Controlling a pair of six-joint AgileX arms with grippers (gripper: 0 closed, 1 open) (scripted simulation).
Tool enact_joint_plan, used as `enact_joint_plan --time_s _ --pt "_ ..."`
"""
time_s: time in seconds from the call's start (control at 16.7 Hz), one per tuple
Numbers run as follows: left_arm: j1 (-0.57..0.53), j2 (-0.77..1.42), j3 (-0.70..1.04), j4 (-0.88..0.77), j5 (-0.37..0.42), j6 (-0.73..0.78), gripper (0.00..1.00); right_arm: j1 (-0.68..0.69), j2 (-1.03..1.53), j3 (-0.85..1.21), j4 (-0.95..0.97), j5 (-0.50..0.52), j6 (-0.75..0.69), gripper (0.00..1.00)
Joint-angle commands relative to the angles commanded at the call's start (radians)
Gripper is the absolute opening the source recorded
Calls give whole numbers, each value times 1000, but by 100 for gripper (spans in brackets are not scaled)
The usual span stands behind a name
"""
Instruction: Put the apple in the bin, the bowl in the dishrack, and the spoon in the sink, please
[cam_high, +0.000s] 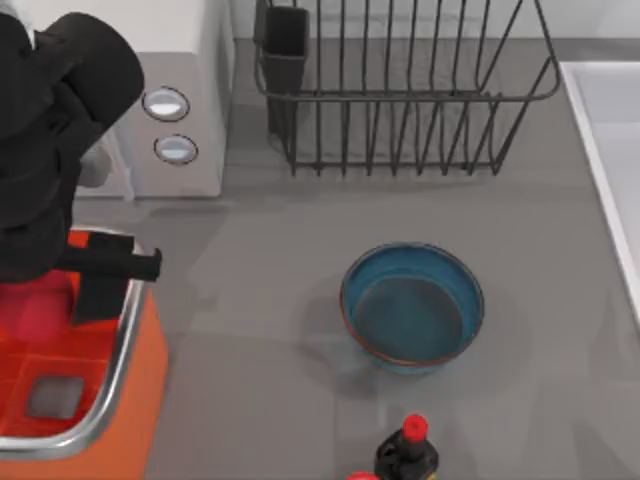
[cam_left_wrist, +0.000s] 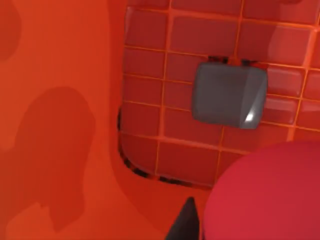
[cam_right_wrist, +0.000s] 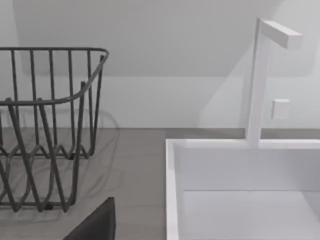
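Left gripper (cam_high: 60, 300): over the bin's (cam_high: 120, 360) interior at the table's left edge, just left of the bin's shiny rim. Its fingers sit on either side of the apple (cam_high: 38, 318); whether they are clamped on it or merely apart around it cannot be told.
Apple: red ball inside the bin's opening, above the tiled floor; in the left wrist view (cam_left_wrist: 265, 195) it is near a grey square block (cam_left_wrist: 229, 95) on the bin floor. Round, no long axis.
Bin: orange box, opening facing up.
Bowl (cam_high: 412, 305): teal, upright and mouth up on the table, well right of the bin, short of the dishrack (cam_high: 400, 90).
Dishrack: bars upright, dark cup (cam_high: 284, 50) at its corner nearest the bin.
Sink (cam_high: 610, 150): far right of the bin, white faucet (cam_right_wrist: 260, 80) standing at its rim.
Bottle (cam_high: 408, 450): dark with red cap, beside the bowl.
Writing: none legible.
Right arm: parked near the sink (cam_right_wrist: 240, 200); finger state cannot be told.
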Motion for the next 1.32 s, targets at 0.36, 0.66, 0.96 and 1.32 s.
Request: enact_joint_plan --time_s 0.36,0.66,0.96,1.32 --pt "39 5 -152 155 -11 45 0 0 0 0 0 0 0 100" --pt "79 16 -277 280 -22 77 0 0 0 0 0 0 0 100" --pt "79 16 -277 280 -22 77 15 0 0 0 0 0 0 100" --pt "79 16 -277 280 -22 77 60 0 0 0 0 0 0 100"
